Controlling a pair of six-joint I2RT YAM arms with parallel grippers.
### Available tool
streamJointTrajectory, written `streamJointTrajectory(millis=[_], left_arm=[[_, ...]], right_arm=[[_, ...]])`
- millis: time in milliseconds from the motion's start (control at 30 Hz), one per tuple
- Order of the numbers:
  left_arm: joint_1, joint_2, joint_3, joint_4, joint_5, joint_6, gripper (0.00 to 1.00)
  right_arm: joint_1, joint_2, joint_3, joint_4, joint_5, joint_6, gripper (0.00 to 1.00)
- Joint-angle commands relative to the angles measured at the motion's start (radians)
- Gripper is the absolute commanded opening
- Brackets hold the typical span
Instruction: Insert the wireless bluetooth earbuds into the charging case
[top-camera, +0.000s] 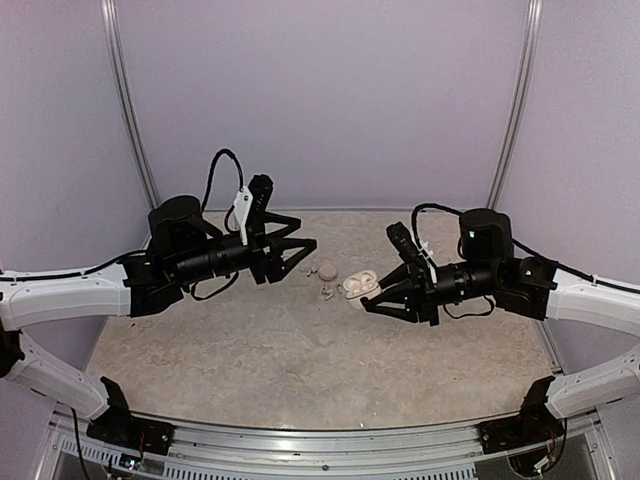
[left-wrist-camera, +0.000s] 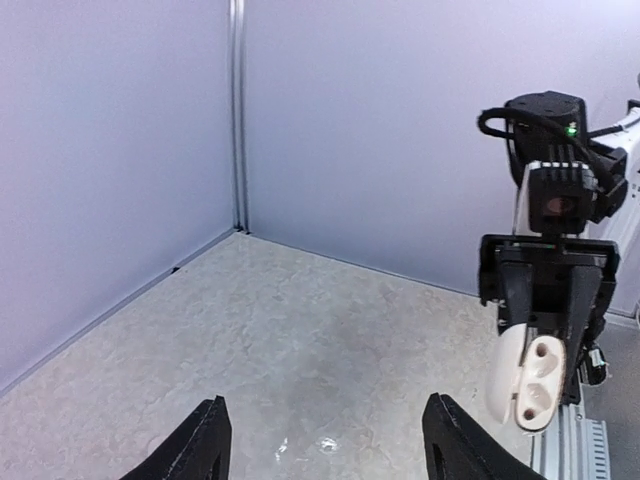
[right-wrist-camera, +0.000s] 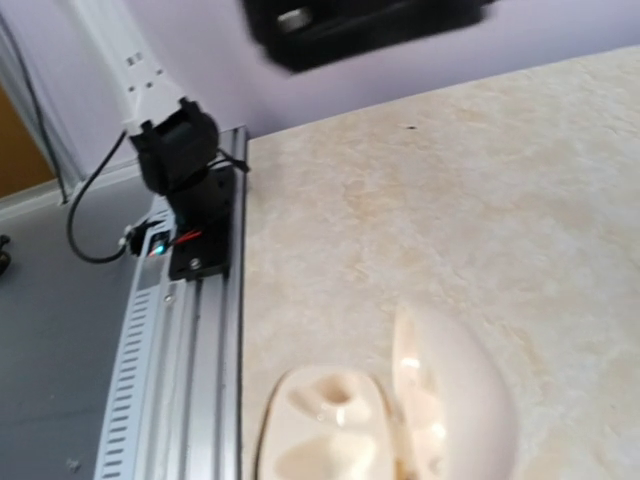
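Observation:
The charging case (top-camera: 360, 285) is white, open, and lifted off the table, with my right gripper (top-camera: 370, 296) shut on it. In the left wrist view the charging case (left-wrist-camera: 530, 385) hangs between the right gripper's fingers (left-wrist-camera: 517, 300), its two wells facing the camera. From the right wrist I see the case (right-wrist-camera: 330, 430) with its lid (right-wrist-camera: 455, 395) up; my own fingers do not show. A tiny white earbud (top-camera: 326, 293) lies on the table left of the case. My left gripper (top-camera: 305, 256) (left-wrist-camera: 326, 400) hovers open and holds nothing.
A round whitish puck (top-camera: 325, 270) and a small whitish piece (top-camera: 307, 272), too small to identify, lie near the left fingertips. Purple walls enclose the beige table (top-camera: 300, 370). A metal rail (right-wrist-camera: 170, 340) runs along the near edge.

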Motion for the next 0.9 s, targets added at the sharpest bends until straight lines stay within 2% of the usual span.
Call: streamJointTrajectory(millis=[0,133,333,667,867], left_arm=[[0.113,0.038,0.030,-0.060,-0.106,-0.070,0.65],[0.203,0.208,0.160,-0.241,-0.116,-0.050,0.60],[0.236,0.464,0.380,-0.468,-0.165,0.013,0.56],[0.239,0.844,0.747,-0.666,-0.189,0.019,0.50],[0.243,0.944,0.829,-0.704,-0.219,0.016,0.46]], right_arm=[[-0.045,-0.037,-0.030,0.066,-0.017,0.043,0.00],[-0.067,-0.047,-0.036,0.059,-0.025,0.040,0.00],[-0.093,-0.067,-0.049,0.049,-0.031,0.038,0.00],[-0.109,-0.074,-0.066,0.052,-0.049,0.040,0.00],[-0.118,-0.075,-0.070,0.063,-0.060,0.049,0.00]])
